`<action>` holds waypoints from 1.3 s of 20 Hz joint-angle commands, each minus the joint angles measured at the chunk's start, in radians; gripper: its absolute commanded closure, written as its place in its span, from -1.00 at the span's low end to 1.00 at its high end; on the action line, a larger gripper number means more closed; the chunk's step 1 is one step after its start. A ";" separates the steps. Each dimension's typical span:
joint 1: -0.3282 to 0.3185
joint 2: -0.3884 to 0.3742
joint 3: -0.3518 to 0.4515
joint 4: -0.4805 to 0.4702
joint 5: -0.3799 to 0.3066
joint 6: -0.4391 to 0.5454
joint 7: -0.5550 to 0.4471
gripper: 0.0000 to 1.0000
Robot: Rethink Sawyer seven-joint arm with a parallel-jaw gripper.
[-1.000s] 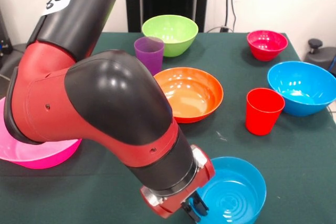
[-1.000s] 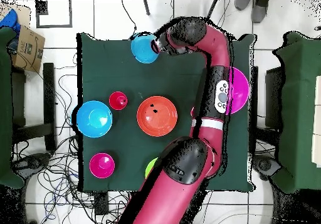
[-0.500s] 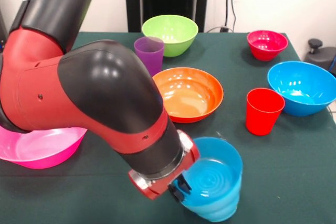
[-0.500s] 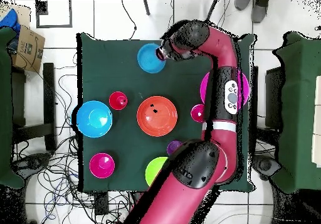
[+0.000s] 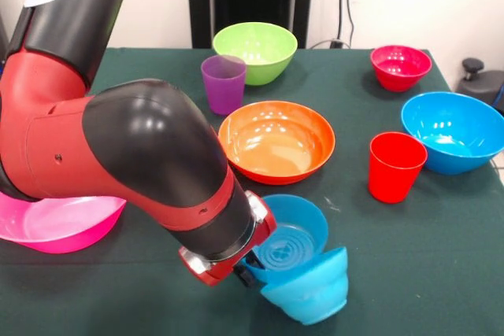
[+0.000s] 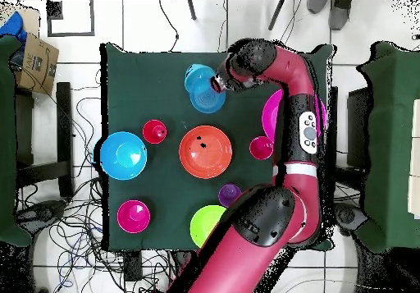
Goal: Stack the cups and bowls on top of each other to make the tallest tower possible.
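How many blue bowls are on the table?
3. The large blue bowl sits at the front view's right edge. Two small blue bowls lie by the gripper: one upright, one tipped beside it, nearer the camera. The arm may hide more.

Cardboard box (image 6: pixel 37 60) beside green table (image 6: pixel 139 84)

In the front view, the tilted bowl (image 5: pixel 307 293) lies before the wide bowl (image 5: pixel 276 141), a cup (image 5: pixel 395 166) to their right.
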 commanded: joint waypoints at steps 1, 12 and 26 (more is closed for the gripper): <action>0.000 0.034 -0.074 0.078 -0.032 0.023 -0.221 1.00; -0.004 0.032 -0.080 0.080 -0.021 0.026 -0.236 1.00; -0.089 0.018 -0.077 0.216 0.015 -0.092 -0.303 -1.00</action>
